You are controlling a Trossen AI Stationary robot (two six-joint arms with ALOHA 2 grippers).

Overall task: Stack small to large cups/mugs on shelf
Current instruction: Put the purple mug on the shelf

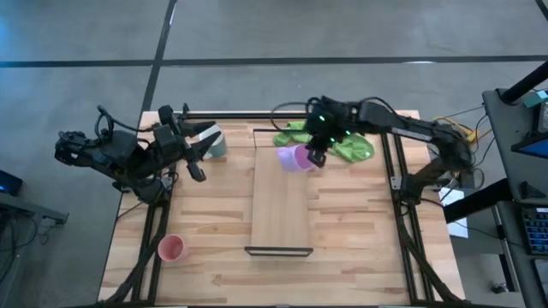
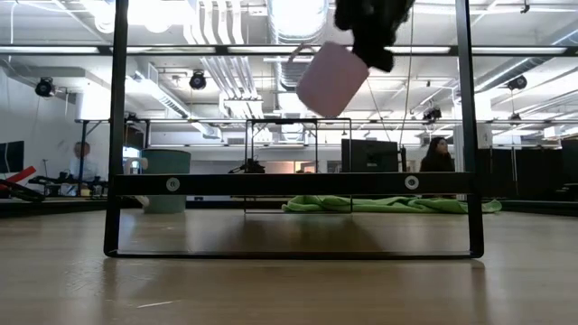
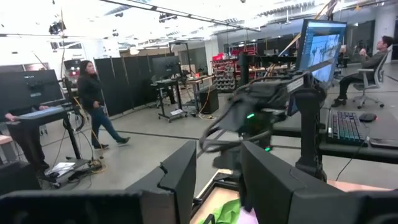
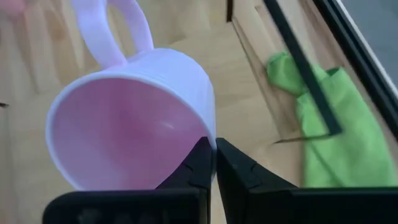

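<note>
My right gripper is shut on the lilac-purple mug, which it holds high above the far end of the light-wood shelf; the low view shows the mug tilted in the air. The salmon-pink cup stands on the table near its near left corner. The white-grey mug sits on the table left of the shelf's far end. My left gripper is open just left of that mug, and its wrist view shows nothing between the fingers. My right gripper pinches the lilac mug's rim opposite the handle, one finger inside the cup and one outside its wall. The fingers come from above. The mug is lifted clear and hangs tilted below them, mouth turned toward the wrist camera.
A crumpled green cloth lies at the table's far edge, right of the shelf's far end. Black frames stand at the shelf's ends. Bare wood table lies on both sides of the shelf. People show in the room beyond.
</note>
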